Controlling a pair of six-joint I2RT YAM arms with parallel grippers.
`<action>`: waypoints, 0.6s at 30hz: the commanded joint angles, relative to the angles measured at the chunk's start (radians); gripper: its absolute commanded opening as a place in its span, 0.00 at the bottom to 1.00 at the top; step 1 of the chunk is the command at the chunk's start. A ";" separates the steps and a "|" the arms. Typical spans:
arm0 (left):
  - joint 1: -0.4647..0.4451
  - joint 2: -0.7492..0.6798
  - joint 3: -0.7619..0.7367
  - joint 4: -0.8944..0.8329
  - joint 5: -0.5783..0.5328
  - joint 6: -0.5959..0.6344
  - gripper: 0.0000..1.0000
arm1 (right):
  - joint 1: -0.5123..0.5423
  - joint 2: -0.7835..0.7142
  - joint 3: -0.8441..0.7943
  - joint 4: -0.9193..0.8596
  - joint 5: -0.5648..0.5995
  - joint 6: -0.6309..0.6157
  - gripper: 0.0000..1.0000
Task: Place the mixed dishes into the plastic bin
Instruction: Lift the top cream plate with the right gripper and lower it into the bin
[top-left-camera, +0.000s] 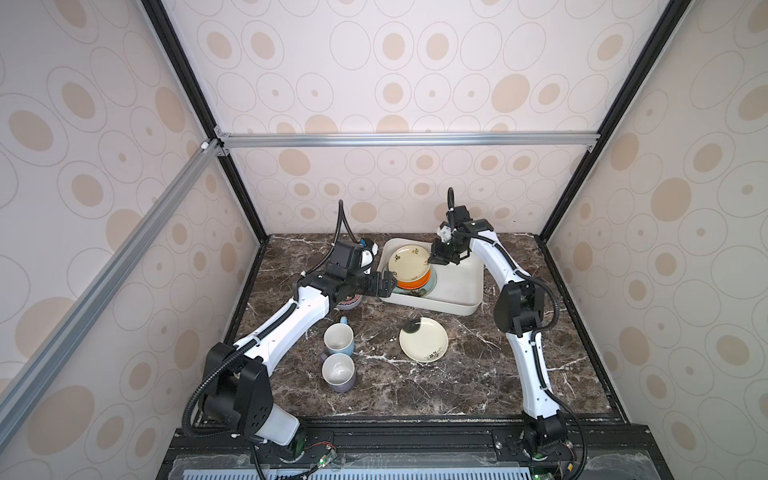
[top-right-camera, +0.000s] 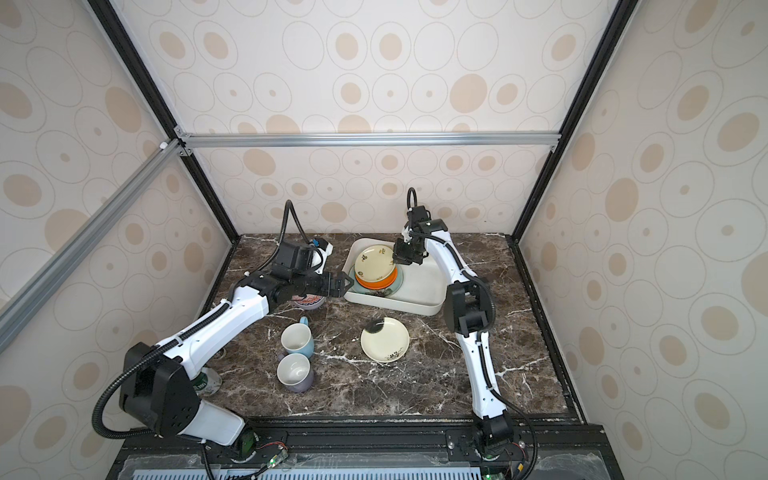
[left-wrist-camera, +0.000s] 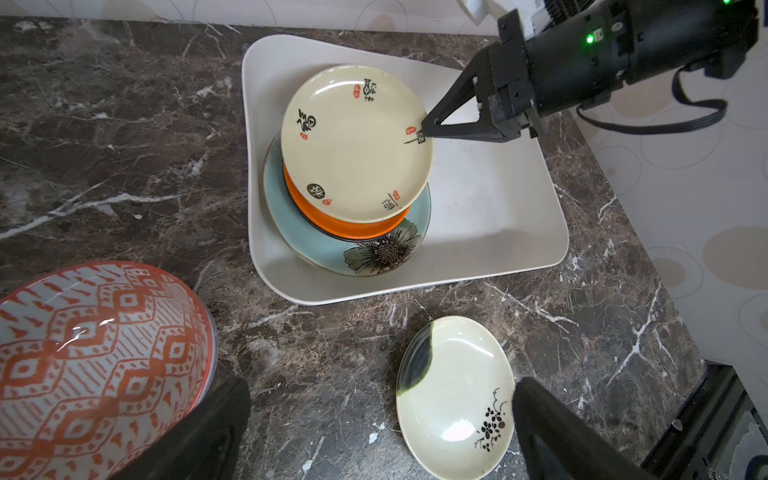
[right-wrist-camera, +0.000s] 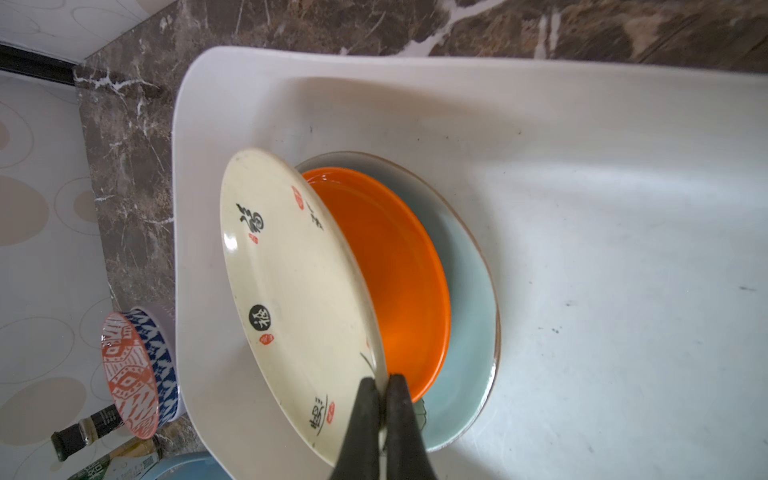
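1. While the lettered cream plate (left-wrist-camera: 355, 143) is tilted inside the bin (left-wrist-camera: 498, 208), it is on top of a stack: an orange dish (right-wrist-camera: 395, 270) lies under it, and a teal flower plate (left-wrist-camera: 374, 253) lies under that on the bin's floor.
2. The right gripper (left-wrist-camera: 428, 129) has its fingers closed on this plate's rim. It holds that edge higher than the opposite one, which seems to lean on the orange dish.
3. Judged from this, the step in hand is setting the cream plate down on the stack, and the release is not yet made.
4. The next move calls for lowering the held edge until the plate lies flat. The fingers should then open and lift clear without dragging the plate sideways.
5. The left gripper (top-right-camera: 341, 286) is spread wide and holds nothing. It is just beside the bin's outer wall, above the patterned bowl (left-wrist-camera: 99, 365).
6. Out on the table (top-left-camera: 457, 374) wait that bowl, a light-blue mug (top-left-camera: 339, 338), a grey mug (top-left-camera: 338, 372) just beside it, and a black-and-cream plate (top-left-camera: 424, 338) near the bin.
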 joint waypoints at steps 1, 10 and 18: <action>0.019 0.021 0.042 -0.015 0.040 0.035 0.99 | 0.003 0.019 0.035 -0.046 -0.022 0.008 0.00; 0.035 0.066 0.044 -0.001 0.079 0.040 0.99 | -0.026 0.033 0.004 -0.045 -0.023 0.005 0.03; 0.037 0.054 0.029 0.003 0.097 0.044 0.99 | -0.013 0.033 0.005 -0.047 0.015 0.009 0.35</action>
